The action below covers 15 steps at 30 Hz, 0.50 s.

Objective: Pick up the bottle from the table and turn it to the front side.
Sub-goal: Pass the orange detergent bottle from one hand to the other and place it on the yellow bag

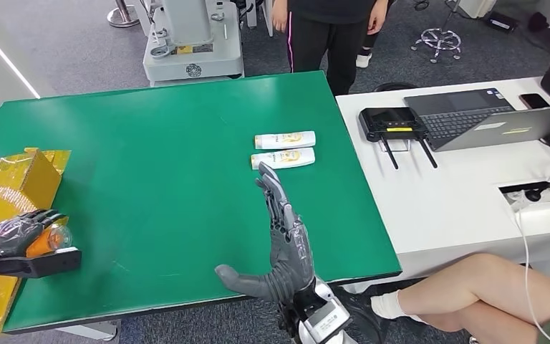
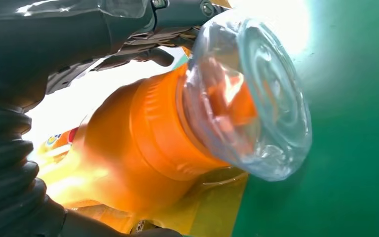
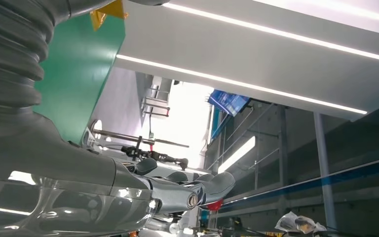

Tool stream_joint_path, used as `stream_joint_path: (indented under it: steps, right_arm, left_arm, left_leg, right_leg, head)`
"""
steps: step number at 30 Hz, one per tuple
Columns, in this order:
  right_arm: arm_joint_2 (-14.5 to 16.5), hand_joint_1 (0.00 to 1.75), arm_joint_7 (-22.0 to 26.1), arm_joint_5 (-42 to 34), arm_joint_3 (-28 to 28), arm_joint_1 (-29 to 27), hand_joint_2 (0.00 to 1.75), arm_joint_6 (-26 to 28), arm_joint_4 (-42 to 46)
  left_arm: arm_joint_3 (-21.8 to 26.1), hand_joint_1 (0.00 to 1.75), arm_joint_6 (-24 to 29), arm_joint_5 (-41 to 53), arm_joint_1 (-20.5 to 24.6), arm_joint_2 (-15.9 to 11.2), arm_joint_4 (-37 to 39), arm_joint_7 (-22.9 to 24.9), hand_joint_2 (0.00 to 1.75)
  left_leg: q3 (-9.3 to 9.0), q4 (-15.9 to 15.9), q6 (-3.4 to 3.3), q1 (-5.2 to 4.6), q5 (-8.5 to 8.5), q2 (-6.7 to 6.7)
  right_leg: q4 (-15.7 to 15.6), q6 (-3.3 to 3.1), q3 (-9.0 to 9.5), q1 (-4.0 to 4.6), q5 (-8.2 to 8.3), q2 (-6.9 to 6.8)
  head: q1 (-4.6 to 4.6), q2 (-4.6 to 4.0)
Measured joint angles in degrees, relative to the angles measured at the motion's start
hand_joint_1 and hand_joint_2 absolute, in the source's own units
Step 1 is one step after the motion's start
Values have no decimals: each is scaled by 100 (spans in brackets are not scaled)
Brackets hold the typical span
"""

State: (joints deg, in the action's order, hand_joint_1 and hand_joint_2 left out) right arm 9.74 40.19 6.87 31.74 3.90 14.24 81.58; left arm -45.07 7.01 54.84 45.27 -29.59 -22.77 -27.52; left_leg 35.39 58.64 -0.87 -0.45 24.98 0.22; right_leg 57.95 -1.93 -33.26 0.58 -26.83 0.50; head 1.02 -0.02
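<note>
Head view of a green tabletop (image 1: pixel 150 165). The left hand (image 1: pixel 16 233), at the tabletop's left edge beside a yellow box (image 1: pixel 14 172), grips an orange bottle (image 1: pixel 43 242) lying on its side; in the left wrist view the bottle (image 2: pixel 143 143) shows an orange label and a clear plastic base turned toward the green surface, with dark fingers (image 2: pixel 143 54) curled over it. The right hand (image 1: pixel 281 236) is held over the near right part of the tabletop, holding nothing, its fingers straight and extended toward the far edge and its thumb spread to the side. Just beyond its fingertips, two white and yellow tubes (image 1: pixel 283 149) lie side by side near the right edge. A laptop (image 1: pixel 473 118) sits on the adjacent white desk (image 1: pixel 444 193); a person (image 1: pixel 329 32) stands beyond the far edge.
</note>
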Motion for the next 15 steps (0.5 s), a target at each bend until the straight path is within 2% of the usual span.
stream_joint_path:
  steps: [15]
  right_arm:
    - [45,0,1,-14,-36,44,175,4,-42]
  left_arm:
    - [0,0,-268,-4,98,-5,0,-87,175]
  left_leg:
    - [0,0,0,0,0,0]
  right_leg:
    - [0,0,0,0,0,0]
  head:
    - [1,0]
